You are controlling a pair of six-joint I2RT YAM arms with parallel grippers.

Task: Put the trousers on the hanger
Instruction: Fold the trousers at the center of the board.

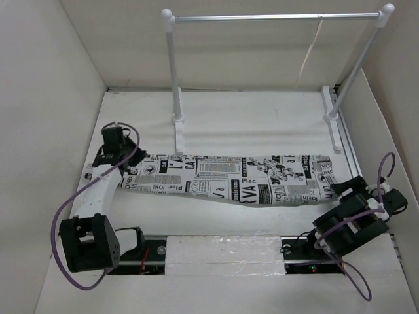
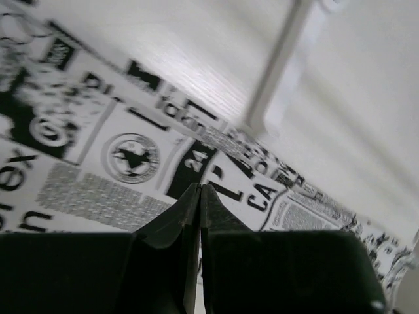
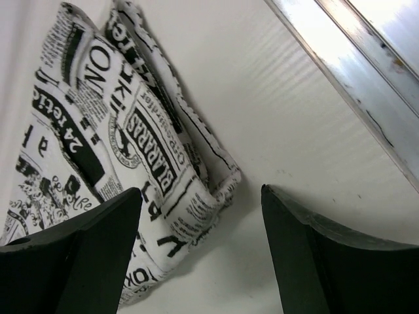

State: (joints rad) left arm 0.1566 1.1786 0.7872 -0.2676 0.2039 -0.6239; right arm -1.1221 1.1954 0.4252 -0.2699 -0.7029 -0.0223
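As the trousers [image 1: 222, 180] lie flat on the surface [image 1: 262, 124], long axis arm to arm, ends split: left gripper [image 2: 200, 190] closed over left end; right gripper [image 3: 200, 191] open, cloth corner just ahead.

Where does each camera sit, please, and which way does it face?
Top external: above and behind the bases, looking down at white newspaper-print cloth trousers and white-posted rail; both arms show.
Left wrist: on the left arm, facing the trousers; shut left pincer shows.
Right wrist: on the right arm, facing their end; open right pincer shows.
All share the trousers.
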